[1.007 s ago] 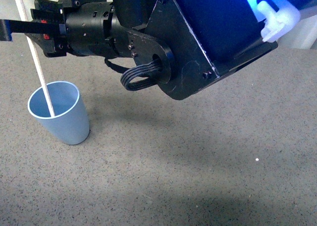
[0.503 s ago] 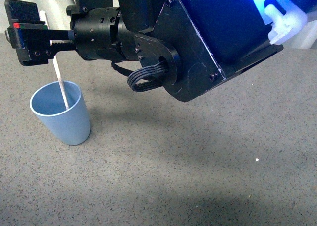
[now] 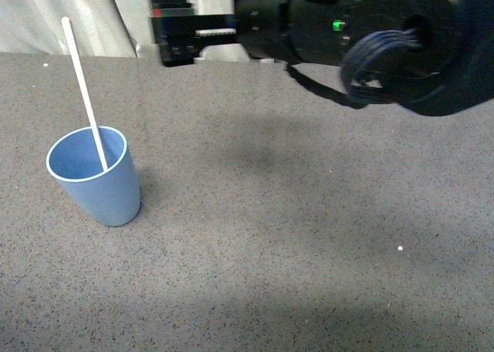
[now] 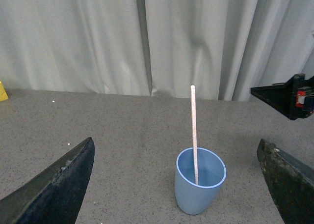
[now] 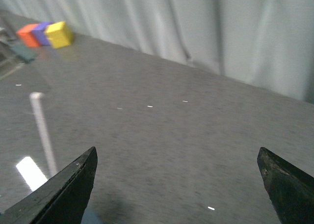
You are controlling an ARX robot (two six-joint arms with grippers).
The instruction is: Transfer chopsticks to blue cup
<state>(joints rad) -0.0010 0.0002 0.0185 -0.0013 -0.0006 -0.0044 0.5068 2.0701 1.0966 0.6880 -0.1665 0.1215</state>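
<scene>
Seeing 1 stick only: white stick [image 3: 83, 93] standing tilted in blue cup [image 3: 104, 194], lower end inside, top well above rim. Confirming cup upright on table [image 3: 309, 228]. Reading right jaws as spread wide, gripping nothing, well apart from the stick. Same for left jaws: spread, empty, facing the cup. Judging stick light, stiff, smooth, easily knocked; cup likely tippy. If regrasping, pinch upper half above rim, lift straight up.
</scene>
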